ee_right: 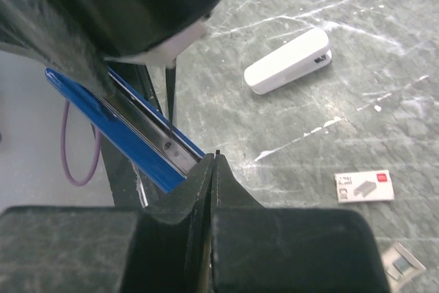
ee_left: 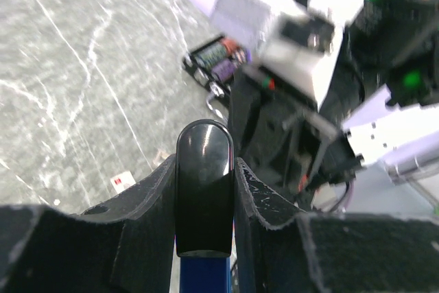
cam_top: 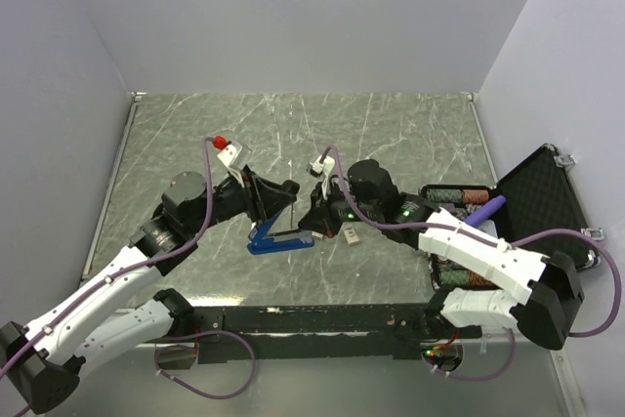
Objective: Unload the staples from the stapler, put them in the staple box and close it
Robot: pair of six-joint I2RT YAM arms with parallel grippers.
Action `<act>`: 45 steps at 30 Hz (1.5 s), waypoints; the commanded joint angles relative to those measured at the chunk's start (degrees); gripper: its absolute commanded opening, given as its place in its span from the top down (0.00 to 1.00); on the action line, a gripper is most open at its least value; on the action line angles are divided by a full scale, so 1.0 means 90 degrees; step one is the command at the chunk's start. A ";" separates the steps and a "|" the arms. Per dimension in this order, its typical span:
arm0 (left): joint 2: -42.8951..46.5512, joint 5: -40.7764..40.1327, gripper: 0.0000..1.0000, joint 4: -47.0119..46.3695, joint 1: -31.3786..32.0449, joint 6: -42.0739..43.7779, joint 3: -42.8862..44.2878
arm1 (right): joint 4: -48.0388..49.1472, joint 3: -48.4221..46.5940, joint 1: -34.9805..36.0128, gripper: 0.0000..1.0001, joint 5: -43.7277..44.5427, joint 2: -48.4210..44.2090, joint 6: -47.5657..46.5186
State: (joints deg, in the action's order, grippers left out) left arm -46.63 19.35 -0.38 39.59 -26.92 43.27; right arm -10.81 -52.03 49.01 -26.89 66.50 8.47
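Note:
The stapler is held up in the air above mid-table with its top arm swung up. My left gripper is shut on that raised arm. In the left wrist view the glossy black cap sits clamped between both pads, with blue body below it. My right gripper is at the stapler's right end. In the right wrist view its jaws are pressed together, tips against the end of the bare metal channel in the blue base. I see no staples between them.
A small white stapler-like piece and a small carton with a red mark lie on the marble top. Beige pieces sit just right of the stapler. An open black case with batteries stands at the right edge.

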 commanded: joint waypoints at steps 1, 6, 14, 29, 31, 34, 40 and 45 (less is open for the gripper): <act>0.0181 -0.0773 0.99 -0.1627 -0.0005 -0.0398 0.0095 | 0.0380 0.0117 0.0247 1.00 -0.0098 0.0131 0.0289; 0.0025 -0.1105 0.99 -0.1959 -0.0014 -0.0447 0.0037 | 0.0683 0.0146 0.0316 1.00 -0.0059 0.0423 0.0406; -0.0306 -0.1603 1.00 -0.2330 -0.0005 -0.0369 0.0046 | 0.1122 -0.0058 0.0355 1.00 0.0107 0.0950 0.0456; -0.1263 -0.2833 0.99 -0.2790 -0.0014 -0.0446 0.0027 | 0.1874 -0.0283 0.0355 1.00 0.0059 0.1585 0.0709; -0.1419 -0.2999 0.99 -0.2819 -0.0014 -0.0515 0.0027 | 0.2059 -0.0245 0.0355 1.00 0.0001 0.1634 0.0787; -0.1605 -0.3204 0.99 -0.2916 -0.0005 -0.0593 0.0007 | 0.2352 -0.0196 0.0355 1.00 -0.0127 0.1761 0.0904; -0.2055 -0.3585 0.99 -0.2907 -0.0005 -0.0749 0.0085 | 0.2987 -0.0078 0.0355 1.00 -0.0380 0.1996 0.1158; -0.2338 -0.3839 0.99 -0.2936 -0.0005 -0.0788 0.0066 | 0.3592 0.0126 0.0355 1.00 -0.0459 0.2133 0.1460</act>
State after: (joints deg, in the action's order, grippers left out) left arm -65.84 -14.00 -21.67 38.72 -31.22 42.33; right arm 8.99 -51.05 51.05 -25.67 85.49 19.88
